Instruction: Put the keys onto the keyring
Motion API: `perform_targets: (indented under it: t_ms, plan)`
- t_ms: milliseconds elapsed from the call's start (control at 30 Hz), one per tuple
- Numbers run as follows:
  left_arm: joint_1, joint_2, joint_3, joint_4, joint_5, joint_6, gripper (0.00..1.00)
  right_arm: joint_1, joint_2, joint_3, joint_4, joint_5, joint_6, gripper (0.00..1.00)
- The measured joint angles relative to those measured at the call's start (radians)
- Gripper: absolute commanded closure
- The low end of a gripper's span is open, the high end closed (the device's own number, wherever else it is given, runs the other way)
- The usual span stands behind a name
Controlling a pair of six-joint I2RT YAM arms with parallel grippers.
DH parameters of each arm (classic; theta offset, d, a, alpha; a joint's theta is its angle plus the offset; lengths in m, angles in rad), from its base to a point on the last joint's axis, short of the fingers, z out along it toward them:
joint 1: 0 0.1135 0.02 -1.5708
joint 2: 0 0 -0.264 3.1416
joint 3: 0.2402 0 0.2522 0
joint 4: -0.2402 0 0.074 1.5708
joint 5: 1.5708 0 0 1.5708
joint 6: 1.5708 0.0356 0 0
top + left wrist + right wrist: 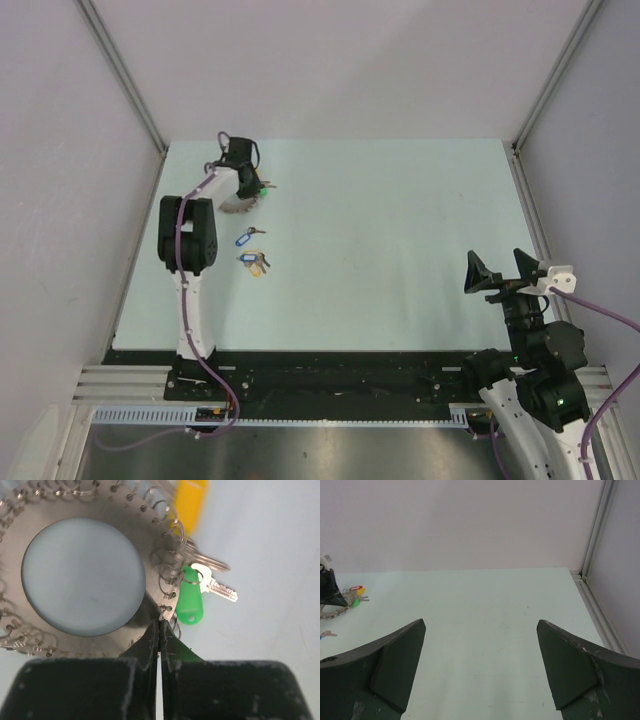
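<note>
The left hand (160, 628) is shut tight on the rim of the keyring (236, 208) near the far left corner of the table (400, 250), and it moves quickly and soon opens, while the right hand (481, 624) is wide open.

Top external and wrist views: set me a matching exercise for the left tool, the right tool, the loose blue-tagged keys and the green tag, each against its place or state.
Things:
1. left tool
2. right tool
3. blue-tagged keys
4. green tag

Places and states:
A. lying loose on the table, apart from the keyring
B. wide open, holding nothing
C. hung on the keyring beside a silver key
D. shut on the keyring's rim

Pairs: 1-D, 2-B, 3-A, 4-C.
</note>
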Motion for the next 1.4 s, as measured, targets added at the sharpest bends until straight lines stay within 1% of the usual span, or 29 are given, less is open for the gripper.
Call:
perform_targets:
  t_ms: [133,367,433,467,500,600,633,700,733,800,833,867,967,1100,1167,1267,1400]
  plan:
    - [-0.116,-0.002,-0.002,0.002,0.044,0.07,1.0,0.008,0.0,0.0,0.001,-0.014,-0.001,0.0]
    - [-0.391,-0.004,-0.008,0.008,0.164,0.183,1.0,0.018,0.0,0.0,0.0,-0.037,-0.008,0.0]
    - [-0.444,-0.015,-0.025,0.013,0.183,0.213,0.98,0.018,0.0,0.003,-0.002,-0.044,-0.007,0.0]
    - [-0.502,-0.027,-0.042,0.014,0.19,0.229,0.96,0.018,0.0,0.006,-0.005,-0.047,-0.007,0.0]
    - [-0.536,-0.042,-0.065,0.015,0.197,0.245,0.95,0.018,0.0,0.011,-0.011,-0.05,-0.006,0.0]
    - [-0.627,-0.096,-0.142,0.016,0.211,0.28,0.87,0.018,0.014,0.043,-0.035,-0.068,0.0,0.0]
    - [-0.66,-0.122,-0.179,0.017,0.214,0.29,0.81,0.018,0.024,0.058,-0.043,-0.08,0.009,0.0]
    - [-0.712,-0.183,-0.263,0.019,0.217,0.306,0.72,0.018,0.05,0.088,-0.053,-0.111,0.027,0.0]
    - [-0.731,-0.216,-0.305,0.016,0.222,0.312,0.61,0.018,0.068,0.104,-0.06,-0.14,0.039,0.0]
    - [-0.746,-0.285,-0.39,0.024,0.223,0.312,0.48,0.018,0.11,0.13,-0.072,-0.201,0.06,0.0]
    - [-0.745,-0.324,-0.433,0.025,0.22,0.312,0.35,0.018,0.13,0.138,-0.078,-0.23,0.072,0.0]
    - [-0.742,-0.358,-0.466,0.027,0.212,0.312,0.32,0.018,0.151,0.145,-0.086,-0.252,0.086,0.0]
    - [-0.725,-0.505,-0.582,0.043,0.179,0.301,0.2,0.018,0.233,0.169,-0.113,-0.306,0.122,0.0]
    - [-0.712,-0.724,-0.669,0.056,0.11,0.278,0.04,0.018,0.38,0.195,-0.146,-0.385,0.164,0.0]
    - [-0.713,-0.826,-0.692,0.056,0.077,0.27,0.0,0.018,0.454,0.198,-0.156,-0.426,0.177,0.0]
    - [-0.71,-0.973,-0.713,0.034,0.01,0.252,0.0,0.019,0.567,0.204,-0.165,-0.447,0.217,0.0]
    - [-0.685,-1.108,-0.716,-0.018,-0.051,0.246,0.0,0.023,0.753,0.224,-0.168,-0.445,0.257,0.0]
